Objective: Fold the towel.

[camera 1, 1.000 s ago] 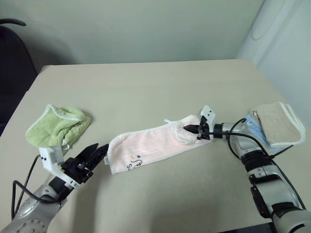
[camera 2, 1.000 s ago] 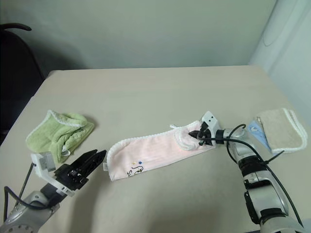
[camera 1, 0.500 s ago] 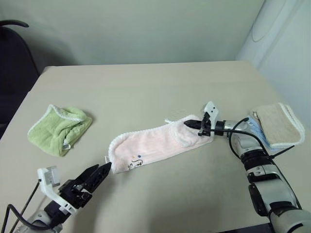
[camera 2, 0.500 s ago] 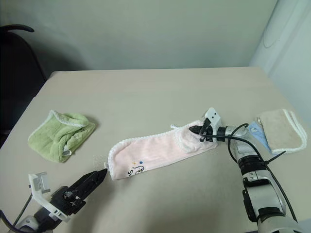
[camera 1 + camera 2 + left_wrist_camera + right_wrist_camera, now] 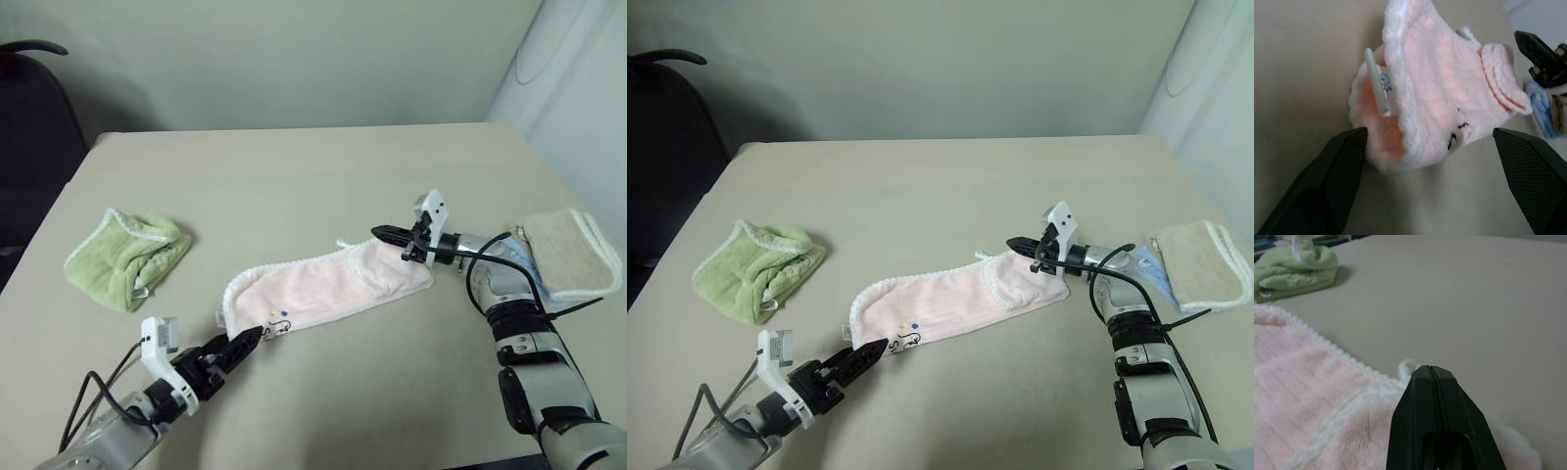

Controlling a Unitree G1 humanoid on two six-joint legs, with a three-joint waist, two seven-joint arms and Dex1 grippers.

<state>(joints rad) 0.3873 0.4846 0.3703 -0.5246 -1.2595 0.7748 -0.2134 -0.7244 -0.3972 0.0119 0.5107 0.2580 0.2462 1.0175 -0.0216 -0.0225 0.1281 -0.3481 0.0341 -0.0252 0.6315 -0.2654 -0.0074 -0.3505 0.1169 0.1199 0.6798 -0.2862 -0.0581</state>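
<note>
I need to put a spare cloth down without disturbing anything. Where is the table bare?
The table is bare along its far side, beyond the pink towel and green cloth. The right edge is crowded by the beige towel.

We see two arms built of silver-grey metal segments with black joints, loose black cables looping along each forearm. Each arm ends in a small white block at the wrist and an end effector of two black tapering fingers: the left end effector (image 5: pixel 238 346) and the right end effector (image 5: pixel 384 234). In the left wrist view, the fingers (image 5: pixel 1331 183) carry a fine cross-hatched texture.
</note>
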